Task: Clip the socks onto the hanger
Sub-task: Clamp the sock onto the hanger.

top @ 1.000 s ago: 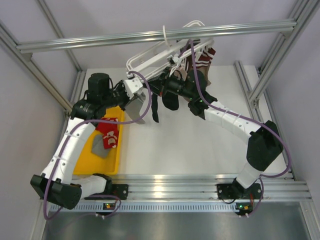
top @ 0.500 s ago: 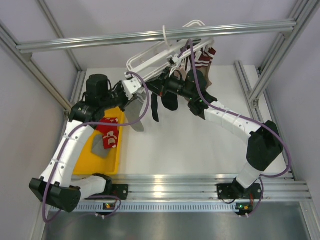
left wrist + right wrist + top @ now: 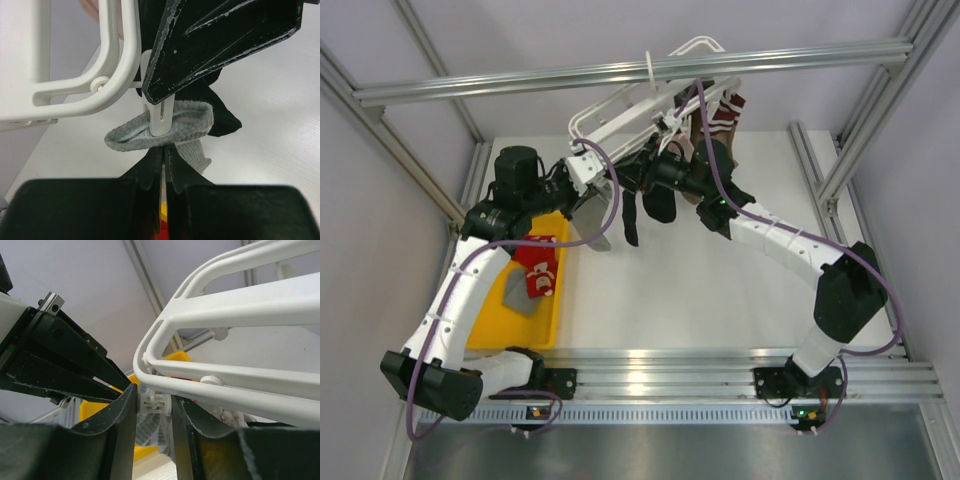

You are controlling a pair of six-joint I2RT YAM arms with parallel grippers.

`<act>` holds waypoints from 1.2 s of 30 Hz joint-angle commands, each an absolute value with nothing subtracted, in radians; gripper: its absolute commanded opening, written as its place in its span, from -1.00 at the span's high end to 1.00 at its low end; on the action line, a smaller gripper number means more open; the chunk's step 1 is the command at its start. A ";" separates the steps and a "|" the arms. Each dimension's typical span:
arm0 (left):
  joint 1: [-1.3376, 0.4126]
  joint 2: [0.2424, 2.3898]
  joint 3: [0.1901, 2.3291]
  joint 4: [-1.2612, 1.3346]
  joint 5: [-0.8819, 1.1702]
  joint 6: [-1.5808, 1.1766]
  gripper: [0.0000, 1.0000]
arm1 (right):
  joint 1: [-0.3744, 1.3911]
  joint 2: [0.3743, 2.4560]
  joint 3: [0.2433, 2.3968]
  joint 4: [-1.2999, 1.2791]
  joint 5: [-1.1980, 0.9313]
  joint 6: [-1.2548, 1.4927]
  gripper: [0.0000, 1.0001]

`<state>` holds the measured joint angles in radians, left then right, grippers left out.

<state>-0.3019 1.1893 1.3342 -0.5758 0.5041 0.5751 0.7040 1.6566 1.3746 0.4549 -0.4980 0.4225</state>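
Nearest the arm bases, below and to the left of the hanger (image 3: 235,305), a yellow tray (image 3: 510,328) on the tabletop (image 3: 700,290) holds a red sock (image 3: 535,268) and a second grey one (image 3: 518,292), both waiting to be hung.

Above the tray, the left fingers (image 3: 148,172) are pressed together on a grey sock (image 3: 187,125) just under the hanger's left corner. They pinch it close to the cuff, and its length hangs straight down from the frame toward the tray.

Just beyond those fingertips, the open cuff sits against the lower tip of a white clip peg (image 3: 161,117) hanging from that same corner. The tip looks lodged in the cuff's mouth, though whether it has bitten the fabric cannot be told.

From the opposite side, the right fingers (image 3: 120,430) are easing open around the peg's upper end.

The coming move turns on that release. The sock lies directly ahead of the left fingers, in line with the peg, so the left arm is the one placed to hold it there as the right lets go.

Farther along the hanger, dark socks (image 3: 660,205) and a striped maroon sock (image 3: 725,118) dangle already clipped. The hanger hooks over an aluminium crossbar (image 3: 800,55).
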 commanded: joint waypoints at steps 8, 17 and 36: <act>-0.305 1.158 1.335 -0.509 0.535 0.563 1.00 | 0.690 1.632 1.417 0.449 -0.486 0.448 0.21; -0.307 1.121 1.309 -0.525 0.532 0.476 0.81 | 0.658 1.638 1.433 0.494 -0.532 0.571 0.14; -0.307 1.132 1.309 -0.454 0.574 0.253 0.33 | 0.684 1.620 1.414 0.468 -0.554 0.499 0.81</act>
